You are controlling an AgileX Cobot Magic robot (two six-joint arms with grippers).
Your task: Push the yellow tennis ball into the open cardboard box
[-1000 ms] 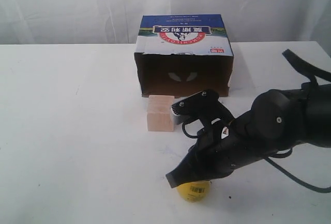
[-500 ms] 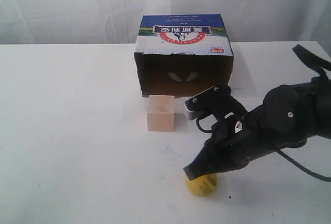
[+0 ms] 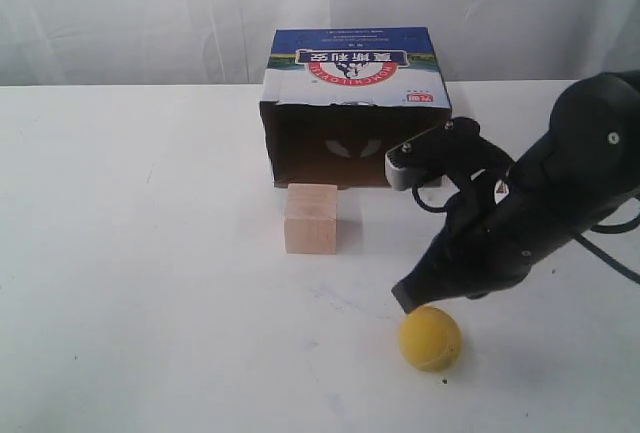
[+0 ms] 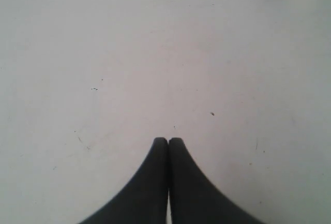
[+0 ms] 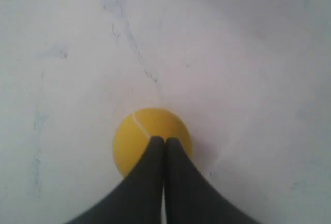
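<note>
While the R gripper (image 3: 405,298) hangs low over the table (image 3: 150,273), its fingers are pressed together. R wrist view shows no gap betw. them and nothing pinched.

Ext. view: yellow tennis ball (image 3: 430,338) lies on the table at approx. 5 o'clock from frame centre. Gripper tip sits at the ball's 11 o'clock edge – touching or just clear, can't tell. In the R wrist view the black tips overlap the ball's near side. A white seam line shows on the ball.

Open cardboard box (image 3: 355,93) is at 12 o'clock, mouth facing 6 o'clock. Inside is dark w/ two oval holes in the back wall; blue-white print and red logo on top. Ball is well apart from the mouth, at approx. 5 o'clock of it. R arm's black bulk is at 1–2 o'clock of the ball, betw. it and the box's right corner.

Pale wooden cube (image 3: 311,218) stands upright just in front of the mouth's left part; gap or contact can't tell. Ball is at 4 o'clock of the cube, well apart.

L gripper (image 4: 168,141): fingers pressed together, empty, over bare table – a cube corner shows at that view's edge.
</note>
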